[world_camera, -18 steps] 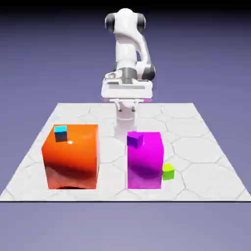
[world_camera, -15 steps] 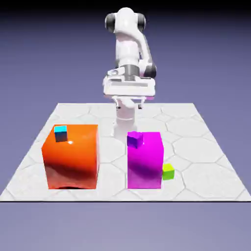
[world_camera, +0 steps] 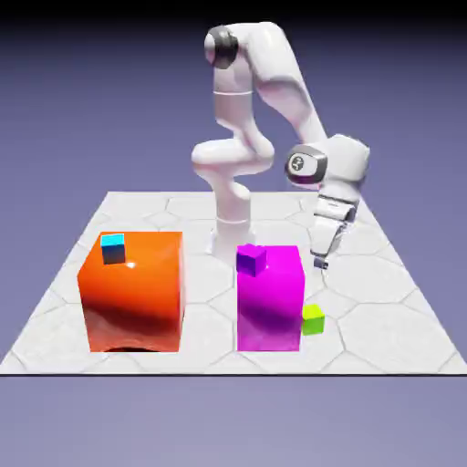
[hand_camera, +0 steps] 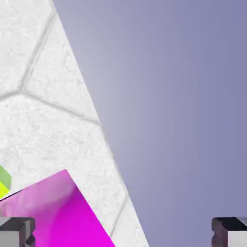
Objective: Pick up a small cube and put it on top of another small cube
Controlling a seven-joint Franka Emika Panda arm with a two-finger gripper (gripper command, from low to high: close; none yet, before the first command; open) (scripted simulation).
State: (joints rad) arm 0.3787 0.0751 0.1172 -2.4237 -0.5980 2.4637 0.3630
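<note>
The tiny lime-green cube (world_camera: 313,318) rests on the table against the right side of the big magenta block (world_camera: 269,301); a sliver of this green cube (hand_camera: 4,183) shows at the hand view's left edge. The tiny dark purple cube (world_camera: 252,260) sits on the magenta block's top, near its front left corner. My gripper (world_camera: 321,263) hangs above and slightly behind the green cube, tilted, fingers pointing down. The finger tips (hand_camera: 17,230) stand far apart in the hand view with nothing between them, so the gripper is open.
A big orange block (world_camera: 133,290) stands at the exterior view's left with a tiny cyan-topped cube (world_camera: 113,248) on its top. The magenta block (hand_camera: 53,212) fills the hand view's lower left. The table edge (hand_camera: 96,120) runs diagonally across the hand view.
The arm has swung from its centred pose behind the blocks toward the exterior view's right and lowered the gripper to just above the green cube. No cube has moved.
</note>
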